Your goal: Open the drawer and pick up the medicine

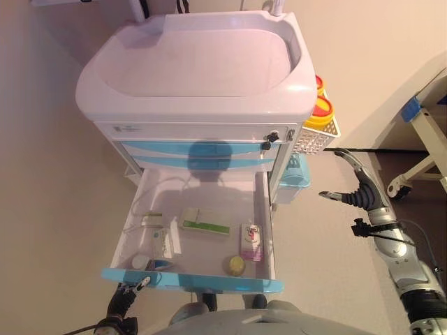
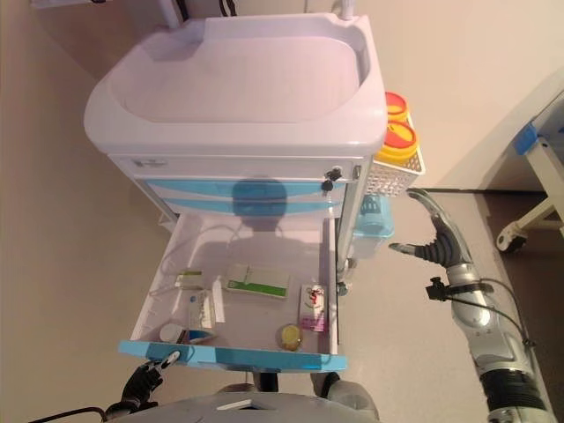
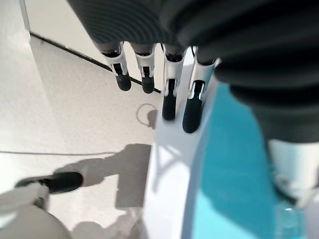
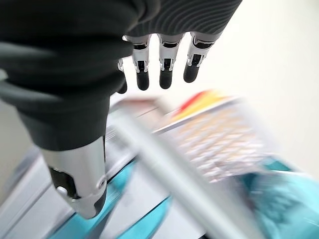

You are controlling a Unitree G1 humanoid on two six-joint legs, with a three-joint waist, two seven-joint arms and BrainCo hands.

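The cart's lowest drawer (image 1: 264,209) stands pulled out, its blue front (image 1: 209,281) nearest me. Inside lie a green-and-white medicine box (image 1: 204,222), a pink-and-white packet (image 1: 251,241), a round yellow jar (image 1: 236,265) and small vials (image 1: 162,246). My left hand (image 1: 124,296) sits low at the front's left end, fingers (image 3: 169,94) straight beside the blue panel (image 3: 234,174), holding nothing. My right hand (image 1: 356,188) hovers open in the air to the right of the cart, fingers (image 4: 165,67) straight, thumb apart.
The white cart top (image 1: 199,59) rises above two closed blue drawers (image 1: 195,155). On its right side hang a white mesh basket (image 1: 316,136) with yellow-red containers (image 1: 322,108) and a teal bin (image 1: 297,171). A wheeled white frame (image 1: 422,150) stands far right.
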